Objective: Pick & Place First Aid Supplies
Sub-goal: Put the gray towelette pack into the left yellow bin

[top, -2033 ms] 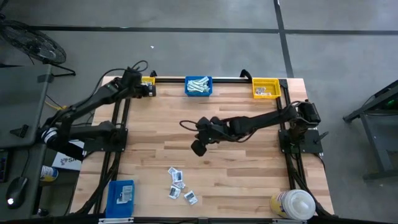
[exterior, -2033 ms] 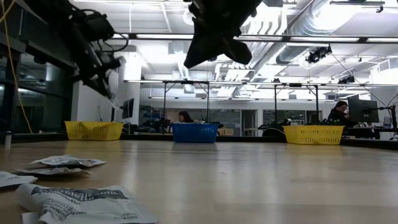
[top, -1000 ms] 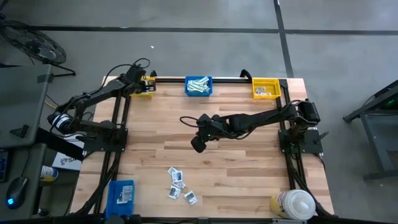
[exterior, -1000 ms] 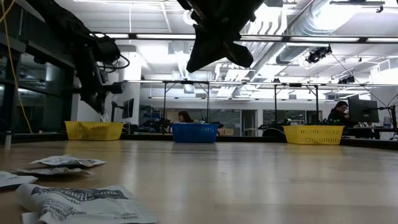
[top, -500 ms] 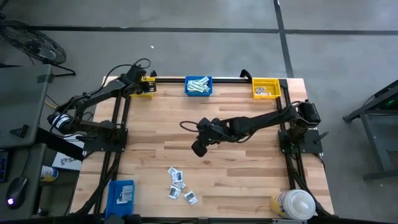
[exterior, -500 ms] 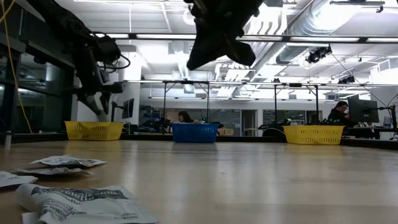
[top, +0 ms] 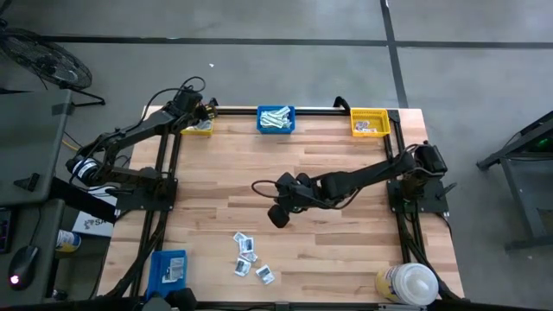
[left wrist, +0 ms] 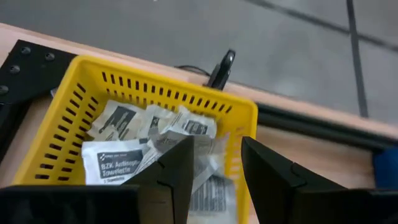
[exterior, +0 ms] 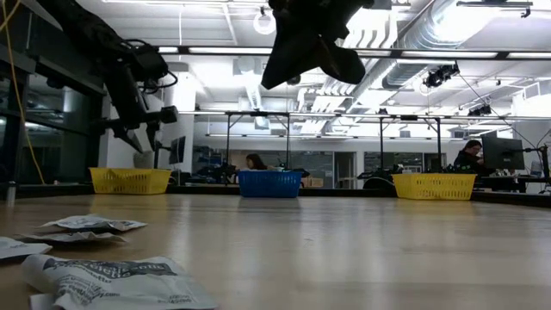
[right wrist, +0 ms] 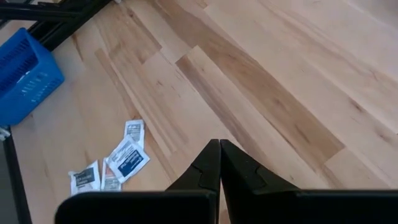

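Note:
Several white first aid packets [top: 249, 256] lie loose on the wood table near its front; they also show in the right wrist view [right wrist: 122, 159] and the low view [exterior: 110, 280]. My right gripper [top: 278, 214] hangs shut and empty above the table's middle, a little beyond them [right wrist: 219, 155]. My left gripper [top: 197, 119] is open above the far-left yellow bin [left wrist: 68, 118], which holds several white packets [left wrist: 118, 155]. One blurred packet [left wrist: 214, 177] shows between its spread fingers, and I cannot tell whether it touches them.
A blue bin [top: 276, 119] with pale strips stands at the far middle, and a yellow bin [top: 368, 123] at the far right. Another blue bin [top: 168, 269] sits at the near left. A white-capped bottle [top: 406, 282] stands at the near right corner.
My left gripper has stayed over the far-left yellow bin and has opened its fingers there. My right gripper has gone a little toward the table's near edge, toward the loose packets, and has stayed shut.

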